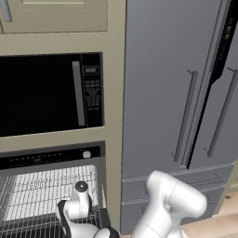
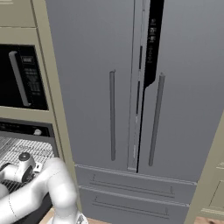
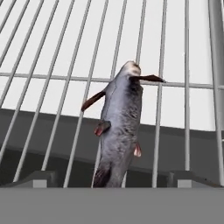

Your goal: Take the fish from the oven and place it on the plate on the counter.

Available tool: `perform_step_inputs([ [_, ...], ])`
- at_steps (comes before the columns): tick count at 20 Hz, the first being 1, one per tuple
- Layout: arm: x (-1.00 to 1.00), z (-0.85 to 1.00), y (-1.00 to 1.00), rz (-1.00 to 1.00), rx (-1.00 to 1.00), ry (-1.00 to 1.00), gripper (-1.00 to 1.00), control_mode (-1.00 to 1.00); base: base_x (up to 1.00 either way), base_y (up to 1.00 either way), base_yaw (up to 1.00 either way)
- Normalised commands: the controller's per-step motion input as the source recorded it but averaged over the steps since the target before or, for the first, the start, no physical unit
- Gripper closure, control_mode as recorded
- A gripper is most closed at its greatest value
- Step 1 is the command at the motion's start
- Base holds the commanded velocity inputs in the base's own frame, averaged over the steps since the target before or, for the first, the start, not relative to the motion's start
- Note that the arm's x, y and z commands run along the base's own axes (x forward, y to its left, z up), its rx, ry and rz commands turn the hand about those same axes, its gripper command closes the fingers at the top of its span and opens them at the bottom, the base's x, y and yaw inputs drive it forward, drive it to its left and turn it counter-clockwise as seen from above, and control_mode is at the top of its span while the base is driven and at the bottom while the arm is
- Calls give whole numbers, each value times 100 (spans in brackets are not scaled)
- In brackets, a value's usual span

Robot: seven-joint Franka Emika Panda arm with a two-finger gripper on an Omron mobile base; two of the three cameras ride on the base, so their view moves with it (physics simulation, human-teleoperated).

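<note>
While its jaws stand spread wide with nothing between them, the gripper [image 3: 112, 183] hangs just over the fish [image 3: 119, 127], whose grey body runs up the middle of the hand view with one dark fingertip [image 3: 37, 178] low on either side of its tail end. That fish lies on a wire rack [image 3: 52, 78], along the thin rods, reddish-brown fins sticking out to both sides and its head pointing away from the hand. From the left base view, the white arm [image 1: 169, 202] bends down from the lower right and its wrist reaches into the open oven [image 1: 46, 160], over the pale rack inside. Along the oven's upper edge runs a dark control strip with a round silver knob [image 1: 86, 155]. Above it sits a black microwave [image 1: 46, 95] with a vertical grey handle, set in beige cabinetry. Beside the oven stands a tall grey refrigerator [image 2: 131, 87] with two long handles and drawers below.
</note>
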Motion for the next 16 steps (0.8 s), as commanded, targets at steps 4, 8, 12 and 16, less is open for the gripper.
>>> perform_step_inputs([
  [4,28,-32,0,0,0,0,-100,-100,0,0,0],
  [8,16,-57,2,0,0,0,-100,-100,0,0,0],
  [12,13,-70,10,0,0,-1,-100,-100,0,0,0],
  [16,-19,-83,30,0,3,-4,100,-100,0,0,0],
])
